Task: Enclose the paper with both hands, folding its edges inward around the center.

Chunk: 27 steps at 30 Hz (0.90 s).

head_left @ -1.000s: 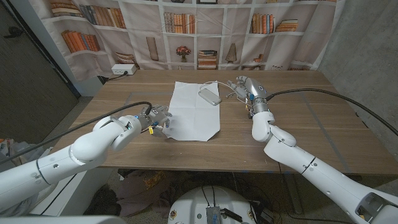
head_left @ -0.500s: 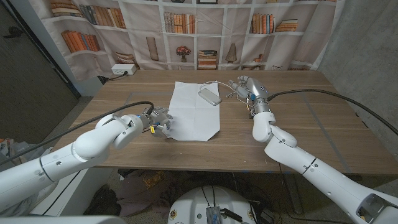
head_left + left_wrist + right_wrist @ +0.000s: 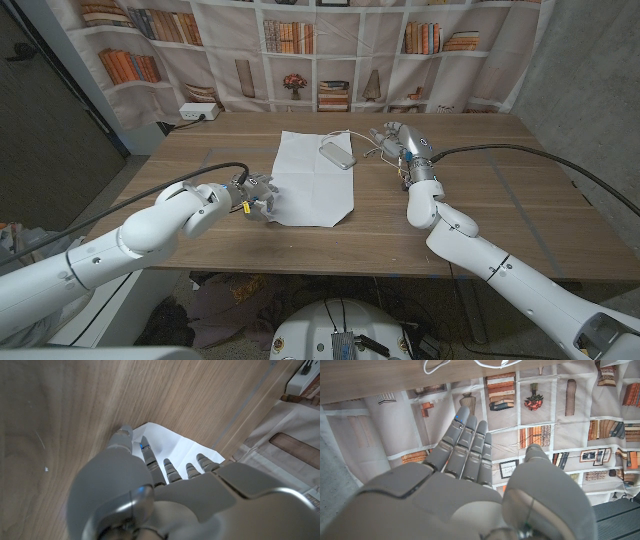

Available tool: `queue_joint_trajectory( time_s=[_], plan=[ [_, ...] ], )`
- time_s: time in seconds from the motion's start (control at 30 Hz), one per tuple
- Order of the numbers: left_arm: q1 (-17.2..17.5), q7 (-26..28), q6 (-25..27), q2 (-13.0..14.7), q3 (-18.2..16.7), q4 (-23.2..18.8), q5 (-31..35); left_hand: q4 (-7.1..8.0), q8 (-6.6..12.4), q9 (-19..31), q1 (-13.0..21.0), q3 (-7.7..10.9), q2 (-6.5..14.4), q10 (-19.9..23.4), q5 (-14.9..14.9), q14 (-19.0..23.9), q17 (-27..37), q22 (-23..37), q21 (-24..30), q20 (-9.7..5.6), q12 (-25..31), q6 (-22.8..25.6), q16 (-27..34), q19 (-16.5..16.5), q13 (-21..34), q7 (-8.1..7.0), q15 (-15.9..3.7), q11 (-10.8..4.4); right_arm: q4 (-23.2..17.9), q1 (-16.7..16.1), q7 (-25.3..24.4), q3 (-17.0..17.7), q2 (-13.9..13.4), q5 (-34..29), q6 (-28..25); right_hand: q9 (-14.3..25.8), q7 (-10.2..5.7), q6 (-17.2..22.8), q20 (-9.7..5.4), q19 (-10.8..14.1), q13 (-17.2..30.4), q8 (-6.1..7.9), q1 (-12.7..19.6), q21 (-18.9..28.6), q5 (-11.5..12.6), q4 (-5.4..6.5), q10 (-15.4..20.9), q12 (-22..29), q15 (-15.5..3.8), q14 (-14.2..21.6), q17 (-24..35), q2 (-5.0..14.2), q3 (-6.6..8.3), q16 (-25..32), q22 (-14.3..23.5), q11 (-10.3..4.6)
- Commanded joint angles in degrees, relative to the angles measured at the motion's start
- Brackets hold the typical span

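One sheet of paper (image 3: 313,178) lay flat mid-bench (image 3: 500,200), long axis running away from the robot, with one phone (image 3: 338,153) on its far right corner. Left hand (image 3: 254,196), fingers loosely spread and holding nothing, touched the paper's near-left edge. Right hand (image 3: 396,141), fingers extended together and empty, stood just right of the far corner, apart from the sheet; left was nearer.

Glossy white rounded arm shells, black cables along forearms, grey left robot hand (image 3: 255,192), silver right robot hand (image 3: 398,141)

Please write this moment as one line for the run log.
paper: flat on table, unfolded | phone: lying on paper's far right corner | left hand: at paper's left edge | right hand: right of paper, apart
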Motion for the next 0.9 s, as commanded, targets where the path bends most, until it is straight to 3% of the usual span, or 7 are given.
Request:
queue_joint_trajectory(
  time_s=[0.03,0.33,0.5,0.6,0.9],
  plan=[
    [-0.1,-0.2,0.1,-0.8,0.8,0.7,0.2,0.02,0.16,-0.1,0.3,0.62,0.7,0.2,-0.1,-5.0,0.0,0.1,0.3,0.19,0.2,0.3,0.0,-0.3,0.2,-0.05,-1.02,0.13,-0.4,-0.4,-0.4,0.3,-0.2,0.2,-0.3,0.1,0.06,0.5,-0.28,0.4,0.1,-0.27,-0.4,-0.1,0.0,-0.47,0.0,-0.2,-1.81,-0.1,0.0,0.0,0.06,-0.2,0.1,0.19],
    [-0.7,-0.9,-0.2,-1.3,1.6,1.0,0.4,0.13,-0.51,-0.2,1.1,1.47,2.3,0.2,-0.2,-5.0,0.1,0.1,0.3,0.36,0.2,-0.2,0.1,-0.4,0.2,-0.13,-0.88,0.21,-0.6,-1.1,-0.5,0.6,-0.7,0.4,-0.4,0.1,0.13,0.5,-0.23,0.4,0.1,-0.28,-0.5,-0.2,0.0,-0.47,0.1,-0.2,-1.67,-0.2,0.0,0.02,0.02,-0.3,0.1,0.18],
    [-0.9,-1.2,0.1,-1.7,1.9,1.2,1.1,1.04,-0.05,-0.2,1.7,2.83,4.0,0.3,-0.6,-5.2,0.3,0.1,0.3,0.35,0.1,2.0,0.1,-0.5,0.2,-0.04,-0.88,0.15,-0.8,-1.1,-0.6,0.7,-0.7,0.4,-0.4,0.1,0.09,0.5,-0.26,0.5,0.1,-0.28,-0.6,-0.3,0.0,-0.47,0.1,-0.2,-1.77,-0.3,0.0,0.03,-0.02,-0.3,0.1,0.1],
    [-0.7,-0.8,0.3,-1.9,1.9,1.1,1.2,2.83,3.02,0.8,1.8,4.34,3.5,0.8,-1.6,-5.2,0.5,0.2,0.5,0.35,0.2,9.2,0.3,-0.5,0.3,0.37,-0.88,0.22,-0.9,-1.1,-0.7,0.7,-0.7,0.3,-0.6,0.1,0.11,0.5,-0.24,0.5,0.1,-0.29,-0.6,-0.3,0.0,-0.47,0.0,-0.3,-1.78,-0.3,0.0,0.01,-0.04,-0.3,0.1,0.08],
    [0.2,0.8,1.0,-2.0,1.7,1.1,1.3,3.32,4.29,1.4,1.9,4.7,3.2,1.4,-2.1,-4.9,0.6,0.2,0.6,0.46,0.4,11.1,0.5,-0.3,0.4,1.35,-1.01,-0.13,-0.9,-1.1,-0.3,0.9,-0.9,0.8,-0.3,0.1,0.05,0.5,-0.24,0.5,0.1,-0.29,-0.7,-0.5,0.0,-0.51,0.0,-0.3,-1.71,-0.3,0.0,0.03,-0.07,-0.3,0.1,0.1]
  ],
)
